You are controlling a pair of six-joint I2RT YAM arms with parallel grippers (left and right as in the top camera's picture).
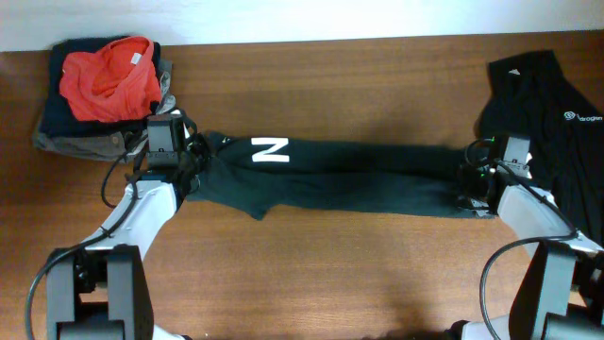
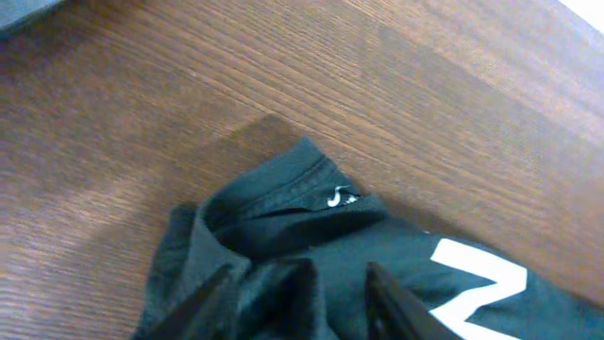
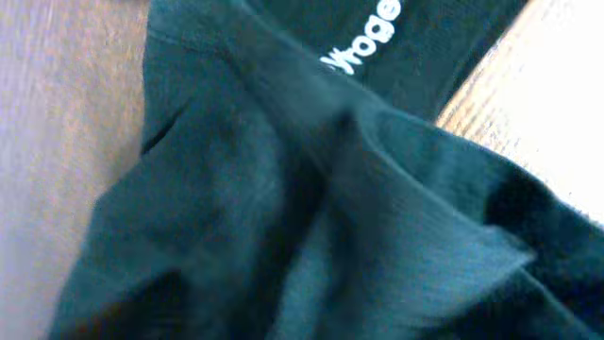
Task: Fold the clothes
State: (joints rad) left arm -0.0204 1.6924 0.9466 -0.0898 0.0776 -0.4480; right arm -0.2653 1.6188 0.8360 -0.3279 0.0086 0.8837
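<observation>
A black shirt (image 1: 359,175) with a white N print (image 1: 270,149) lies stretched in a long band across the wooden table, between my two grippers. My left gripper (image 1: 195,161) is at its collar end. In the left wrist view its fingers (image 2: 215,300) stand apart over the shirt (image 2: 283,217), with a raised fold of cloth between them and the white neck label (image 2: 338,198) just ahead. My right gripper (image 1: 469,175) is at the other end. The right wrist view is filled with blurred dark cloth (image 3: 283,189), which hides the fingers.
A second black shirt (image 1: 552,104) with small white lettering (image 3: 363,38) lies at the back right, close to my right arm. A pile of clothes topped by a red garment (image 1: 109,76) sits at the back left. Bare table (image 1: 330,274) lies in front.
</observation>
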